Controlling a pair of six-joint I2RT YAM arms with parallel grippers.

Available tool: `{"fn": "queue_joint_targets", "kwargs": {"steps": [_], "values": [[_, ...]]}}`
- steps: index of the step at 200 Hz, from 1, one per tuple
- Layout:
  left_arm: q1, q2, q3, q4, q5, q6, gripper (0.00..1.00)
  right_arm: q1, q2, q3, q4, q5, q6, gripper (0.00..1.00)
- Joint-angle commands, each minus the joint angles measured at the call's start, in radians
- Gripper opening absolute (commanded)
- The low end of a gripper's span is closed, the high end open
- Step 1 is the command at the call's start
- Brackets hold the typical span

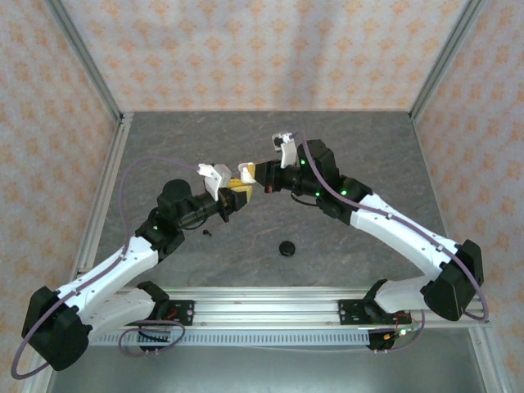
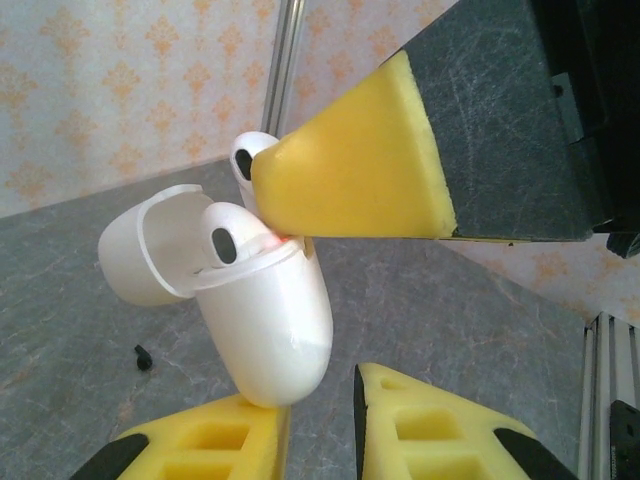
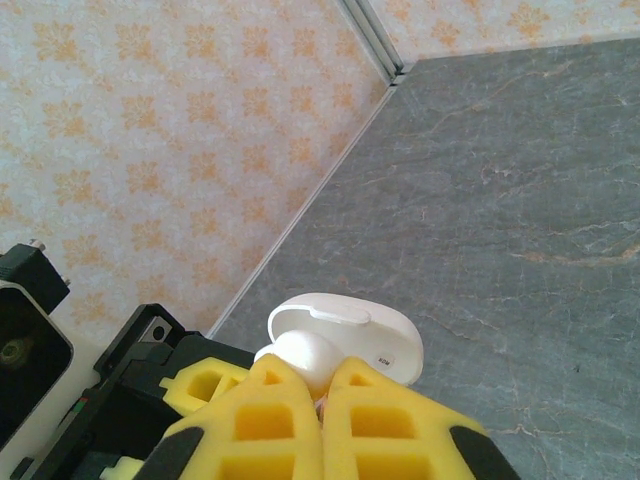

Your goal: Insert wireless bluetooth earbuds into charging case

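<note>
White and glossy, the open charging case (image 2: 275, 320) is up off the grey stone-patterned counter (image 1: 352, 147), where the two arms meet. The left pincer (image 2: 320, 420) is close to it but not clamped on it: in the left wrist view the rounded bottom of the case sits just beyond the tip of the left yellow foam finger (image 2: 420, 440), tilted, with its lid (image 2: 150, 250) flipped back to the left. One white earbud (image 2: 228, 243) already sits in a well of the case, its dark oval facing outward.

A second white earbud (image 2: 243, 155) is at the case's mouth, just above the seated one, mostly hidden behind a yellow finger of the right pincer (image 2: 350, 160) that reaches in from the upper right. In the right wrist view the right pincer (image 3: 322, 395) has its fingers drawn nearly together on this earbud (image 3: 300, 352), with the lid (image 3: 350, 325) directly beyond it.

From above, the left pincer (image 1: 237, 192) and right pincer (image 1: 248, 173) are tip to tip over the middle of the counter. A small round black object (image 1: 286, 248) lies on the counter nearer the arm bases, and a tiny black piece (image 1: 207, 232) lies to its left, too small to identify; it also shows below the case in the left wrist view (image 2: 143, 356).
</note>
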State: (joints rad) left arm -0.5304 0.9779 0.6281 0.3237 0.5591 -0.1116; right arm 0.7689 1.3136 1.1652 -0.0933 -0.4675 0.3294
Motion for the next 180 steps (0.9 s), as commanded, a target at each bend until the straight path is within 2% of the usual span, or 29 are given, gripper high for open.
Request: {"fn": "queue_joint_targets", "kwargs": {"steps": [1,99,180], "values": [[-0.011,-0.010,0.047,0.149,-0.033,0.003,0.23,0.040,0.034,-0.052,-0.069,-0.146,0.024,0.06],[-0.011,0.042,-0.057,0.214,-0.059,-0.006,0.24,0.037,0.110,-0.144,-0.011,-0.146,0.040,0.06],[-0.012,0.182,-0.099,0.300,-0.062,-0.014,0.24,0.007,0.194,-0.247,0.100,-0.171,0.080,0.06]]}}
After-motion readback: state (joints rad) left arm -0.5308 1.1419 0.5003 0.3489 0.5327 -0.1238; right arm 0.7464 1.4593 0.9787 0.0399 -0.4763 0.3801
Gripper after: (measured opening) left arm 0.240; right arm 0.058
